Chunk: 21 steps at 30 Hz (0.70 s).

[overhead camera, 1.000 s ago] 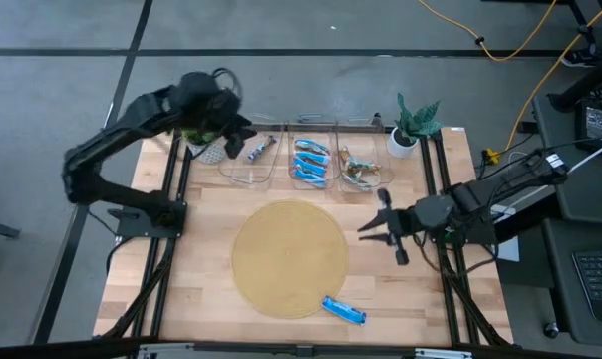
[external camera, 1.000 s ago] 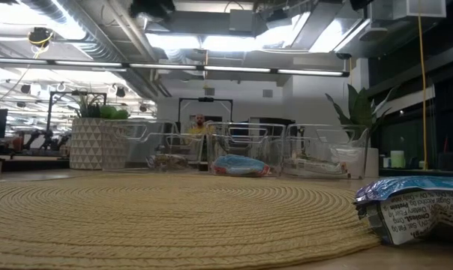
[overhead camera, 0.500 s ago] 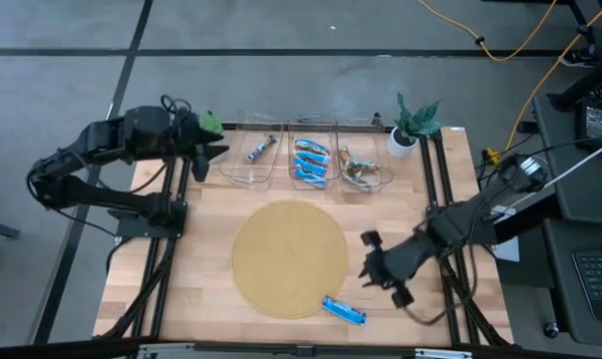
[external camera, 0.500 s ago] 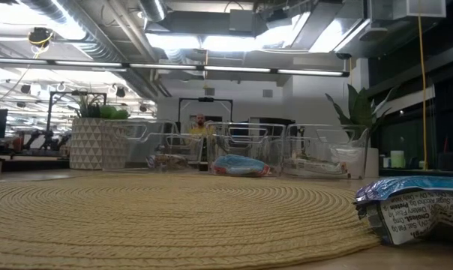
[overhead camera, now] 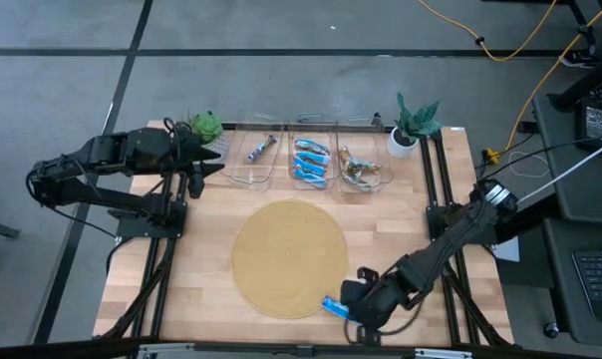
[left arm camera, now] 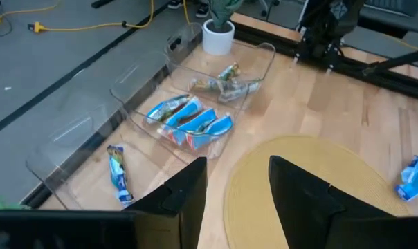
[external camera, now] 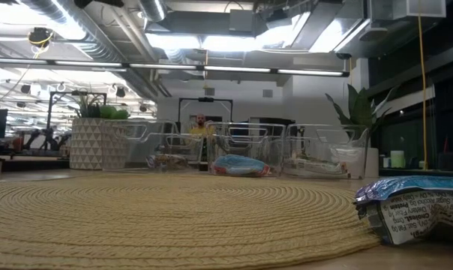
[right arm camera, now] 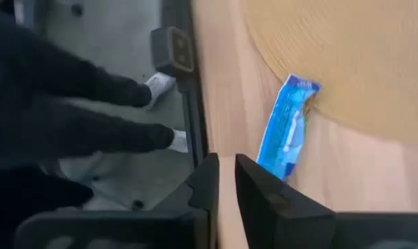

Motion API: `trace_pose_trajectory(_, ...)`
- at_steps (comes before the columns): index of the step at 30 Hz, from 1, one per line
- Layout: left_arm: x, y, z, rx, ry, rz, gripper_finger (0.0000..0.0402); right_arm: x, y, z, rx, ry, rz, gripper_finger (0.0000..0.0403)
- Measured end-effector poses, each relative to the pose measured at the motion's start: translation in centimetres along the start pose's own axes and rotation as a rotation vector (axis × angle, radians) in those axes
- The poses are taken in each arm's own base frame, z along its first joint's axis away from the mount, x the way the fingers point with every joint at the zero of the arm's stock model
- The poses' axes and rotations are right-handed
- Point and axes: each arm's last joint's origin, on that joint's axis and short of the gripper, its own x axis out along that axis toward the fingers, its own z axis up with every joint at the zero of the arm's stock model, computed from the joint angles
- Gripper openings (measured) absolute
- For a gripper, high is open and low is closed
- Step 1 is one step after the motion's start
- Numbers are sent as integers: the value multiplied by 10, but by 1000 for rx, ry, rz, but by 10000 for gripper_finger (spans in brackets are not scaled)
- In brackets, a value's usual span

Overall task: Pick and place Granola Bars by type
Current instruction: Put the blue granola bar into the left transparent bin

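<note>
One blue-wrapped granola bar (overhead camera: 343, 310) lies flat at the near right rim of the round woven mat (overhead camera: 287, 257), one end on the mat. It also shows in the right wrist view (right arm camera: 286, 128) and the low view (external camera: 414, 210). My right gripper (overhead camera: 361, 299) hovers just right of it, fingers a narrow gap apart (right arm camera: 226, 169), touching nothing. Blue bars (overhead camera: 311, 162) fill the middle clear bin, green-brown bars (overhead camera: 359, 172) the right bin, and a single bar (overhead camera: 259, 150) lies in the left bin. My left gripper (overhead camera: 203, 168) waits open by the table's left edge (left arm camera: 237, 197).
Three clear bins (overhead camera: 249, 172) stand in a row along the far edge. A potted plant (overhead camera: 413, 125) stands at the far right corner and another (overhead camera: 206, 128) at the far left. The table's near edge (right arm camera: 195, 104) runs close beside the loose bar.
My right gripper has swung from the table's right side toward the near edge and come down beside the loose blue bar. My left arm has drawn back from over the left bin toward the table's left edge, uncovering the left plant. The bars have not moved.
</note>
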Motion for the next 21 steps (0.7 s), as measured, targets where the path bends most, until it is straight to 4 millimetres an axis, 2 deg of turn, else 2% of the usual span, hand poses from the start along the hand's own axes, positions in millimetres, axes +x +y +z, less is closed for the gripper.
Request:
trace_pose_trajectory(5,-1,-3,-1,29,-4,-25,148,22,0,-2,195,28,-46,33)
trace_pose_trajectory(9,-2,-4,-1,43,-6,-40,148,43,-2,-3,305,39,-79,50)
trace_pose_trajectory(12,-3,-4,-2,45,-9,-46,148,57,-1,-3,321,35,-71,96)
trace_pose_trajectory(21,-3,-5,-2,47,-4,-67,148,95,-15,-3,350,75,-159,290)
